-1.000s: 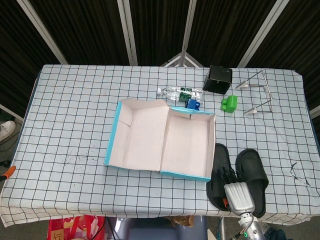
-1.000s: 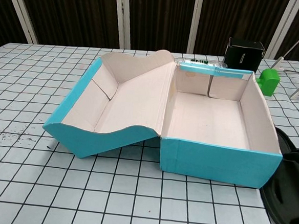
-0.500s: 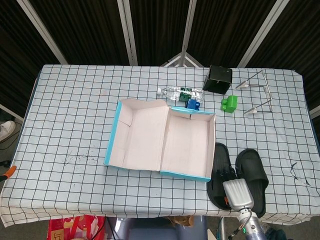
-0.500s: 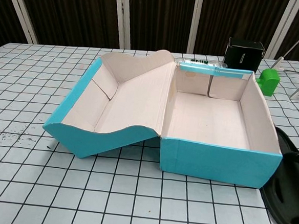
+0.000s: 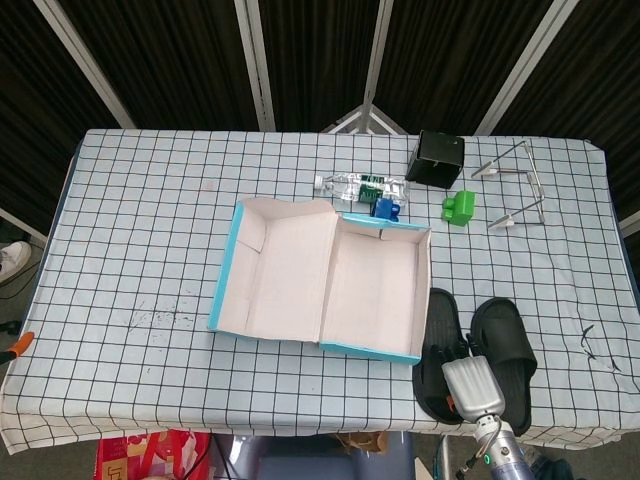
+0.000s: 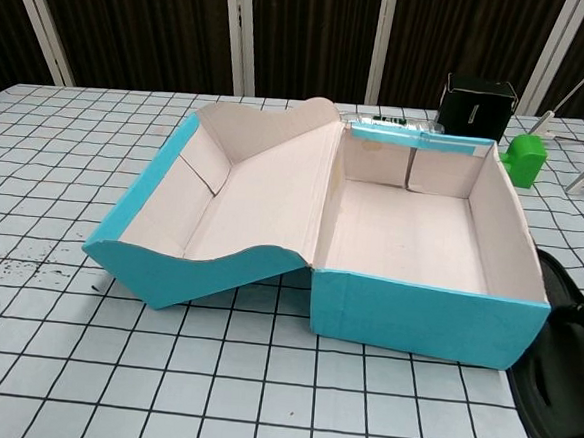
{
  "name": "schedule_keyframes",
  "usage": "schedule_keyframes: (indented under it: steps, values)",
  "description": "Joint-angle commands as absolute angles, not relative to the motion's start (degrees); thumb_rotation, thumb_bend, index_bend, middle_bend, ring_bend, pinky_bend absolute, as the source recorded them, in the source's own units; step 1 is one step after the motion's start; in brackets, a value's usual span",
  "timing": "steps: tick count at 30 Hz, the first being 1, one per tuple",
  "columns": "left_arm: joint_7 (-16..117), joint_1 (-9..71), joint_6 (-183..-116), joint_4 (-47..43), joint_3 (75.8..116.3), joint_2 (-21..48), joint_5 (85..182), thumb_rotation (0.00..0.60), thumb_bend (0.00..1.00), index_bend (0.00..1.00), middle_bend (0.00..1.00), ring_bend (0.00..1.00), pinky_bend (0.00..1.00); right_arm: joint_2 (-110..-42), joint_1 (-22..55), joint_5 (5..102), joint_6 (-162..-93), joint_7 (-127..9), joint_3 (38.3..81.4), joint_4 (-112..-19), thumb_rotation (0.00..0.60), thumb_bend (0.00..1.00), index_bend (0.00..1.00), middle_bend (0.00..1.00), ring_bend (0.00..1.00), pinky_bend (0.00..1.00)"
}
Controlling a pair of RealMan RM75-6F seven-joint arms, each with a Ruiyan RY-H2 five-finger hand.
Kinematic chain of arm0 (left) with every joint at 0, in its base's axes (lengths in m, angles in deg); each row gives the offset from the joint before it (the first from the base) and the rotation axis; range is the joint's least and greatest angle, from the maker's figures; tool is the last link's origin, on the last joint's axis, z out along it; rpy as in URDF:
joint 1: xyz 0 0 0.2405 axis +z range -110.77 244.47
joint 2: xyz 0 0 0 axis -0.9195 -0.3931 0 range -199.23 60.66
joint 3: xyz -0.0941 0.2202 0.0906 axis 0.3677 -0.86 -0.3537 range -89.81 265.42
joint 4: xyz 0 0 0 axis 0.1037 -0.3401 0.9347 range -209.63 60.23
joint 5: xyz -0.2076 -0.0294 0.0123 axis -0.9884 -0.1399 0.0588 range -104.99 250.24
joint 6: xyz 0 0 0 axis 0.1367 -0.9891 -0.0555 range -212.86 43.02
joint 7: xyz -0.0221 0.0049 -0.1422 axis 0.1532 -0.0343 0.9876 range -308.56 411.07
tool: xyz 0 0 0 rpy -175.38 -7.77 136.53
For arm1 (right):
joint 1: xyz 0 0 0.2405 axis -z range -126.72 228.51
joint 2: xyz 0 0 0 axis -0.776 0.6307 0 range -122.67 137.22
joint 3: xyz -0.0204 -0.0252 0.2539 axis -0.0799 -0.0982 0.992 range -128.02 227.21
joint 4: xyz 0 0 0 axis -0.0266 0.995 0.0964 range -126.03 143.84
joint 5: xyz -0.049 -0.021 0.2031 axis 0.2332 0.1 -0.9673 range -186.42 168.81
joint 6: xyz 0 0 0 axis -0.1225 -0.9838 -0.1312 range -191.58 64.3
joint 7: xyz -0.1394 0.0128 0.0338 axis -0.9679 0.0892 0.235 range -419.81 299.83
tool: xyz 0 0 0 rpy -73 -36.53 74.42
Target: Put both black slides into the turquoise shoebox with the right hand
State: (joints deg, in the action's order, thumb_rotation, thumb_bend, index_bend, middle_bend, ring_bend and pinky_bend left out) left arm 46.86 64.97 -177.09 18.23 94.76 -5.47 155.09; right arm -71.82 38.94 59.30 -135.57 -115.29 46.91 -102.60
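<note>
Only head view shows right hand [image 5: 470,380] | over black slides [image 5: 510,340] | grip unclear

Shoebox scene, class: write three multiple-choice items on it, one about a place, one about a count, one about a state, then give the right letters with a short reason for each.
1. Where do the black slides lie?
A. inside the shoebox
B. on the table, right of the shoebox
C. on the open lid

2. How many black slides are in the head view?
A. one
B. two
C. three

3. What state is the shoebox in?
A. open and empty
B. closed
C. open with a slide inside

Answers:
1 B: both slides sit on the checked cloth beside the box's right wall, with the right hand over them.
2 B: a pair lies side by side.
3 A: the lid is folded back to the left and only bare cardboard shows in the box.
</note>
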Motion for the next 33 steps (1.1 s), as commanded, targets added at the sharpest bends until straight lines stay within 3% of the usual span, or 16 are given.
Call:
schedule_keyframes:
  steps: [1, 6, 22, 28, 33]
  values:
    - [46.89, 64.99, -177.13, 18.23, 94.76, -5.48, 155.12, 0.600, 0.20, 0.10, 0.01, 0.00, 0.08, -72.12, 38.85, 60.34, -136.03, -113.87, 46.79, -101.97, 0.600, 0.34, 0.53, 0.50, 0.25, 0.09]
    - [46.97, 64.99, -177.15, 18.22, 94.76, -5.50, 155.13, 0.600, 0.20, 0.10, 0.01, 0.00, 0.08, -72.28, 38.81, 61.60, -136.86, -111.66, 46.85, -101.05, 0.600, 0.41, 0.58, 0.53, 0.29, 0.09]
    - [47.51, 65.11, -177.29, 18.23, 94.86, -5.65, 154.96, 0.600, 0.20, 0.10, 0.01, 0.00, 0.08, -64.80, 37.65, 61.61, -140.96, -112.60, 49.63, -109.20, 0.600, 0.43, 0.59, 0.54, 0.29, 0.09]
    - [47.76, 65.19, -177.39, 18.25, 94.88, -5.73, 154.96, 0.600, 0.20, 0.10, 0.01, 0.00, 0.08, -59.55, 35.85, 58.22, -141.03, -113.50, 52.46, -114.91, 0.600, 0.43, 0.59, 0.54, 0.29, 0.09]
    - [48.00, 65.26, -177.42, 18.26, 94.93, -5.81, 154.83, 0.600, 0.20, 0.10, 0.01, 0.00, 0.08, -50.59, 31.34, 47.58, -134.81, -106.09, 58.81, -122.14, 0.600, 0.43, 0.59, 0.54, 0.29, 0.09]
